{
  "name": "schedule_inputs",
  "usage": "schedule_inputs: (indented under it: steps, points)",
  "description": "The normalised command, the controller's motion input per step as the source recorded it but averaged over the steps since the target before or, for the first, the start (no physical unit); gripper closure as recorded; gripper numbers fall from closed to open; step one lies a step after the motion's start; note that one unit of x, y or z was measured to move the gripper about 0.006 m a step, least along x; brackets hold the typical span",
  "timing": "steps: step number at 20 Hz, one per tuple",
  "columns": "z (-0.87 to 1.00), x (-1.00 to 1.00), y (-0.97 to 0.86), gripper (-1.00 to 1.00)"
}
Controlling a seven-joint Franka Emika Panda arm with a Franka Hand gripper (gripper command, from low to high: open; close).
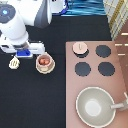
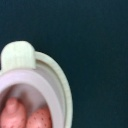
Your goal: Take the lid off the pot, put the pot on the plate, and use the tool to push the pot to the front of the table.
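The pink-tan pot (image 1: 44,60) stands uncovered on the cream plate (image 1: 44,70) at the exterior view's left, on the black table (image 1: 35,100). Its reddish inside (image 2: 30,117), one side tab (image 2: 19,55) and the plate's rim (image 2: 64,90) fill the wrist view's corner. The pale-pink lid (image 1: 79,48) lies on the stove's burner nearest the exterior view's top left. The cream spatula tool (image 1: 14,62) lies on the table left of the pot. My gripper (image 1: 22,54) hangs between the tool and the pot, well above both, holding nothing that I can see.
The brownish-pink stove (image 1: 95,80) with black burners (image 1: 103,51) takes up the exterior view's right. A large grey-beige sink (image 1: 95,105) with a tap sits in its lower part.
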Motion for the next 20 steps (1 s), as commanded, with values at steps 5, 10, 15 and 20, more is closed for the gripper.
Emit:
schedule_inputs:
  steps: [5,10,15,20]
  points:
    - [0.17,-0.44,-0.68,-1.00]
    - [0.03,-0.45,-0.72,-1.00]
    - [-0.20,-0.53,-0.70,-1.00]
    - [-0.66,-0.80,-0.49,-1.00]
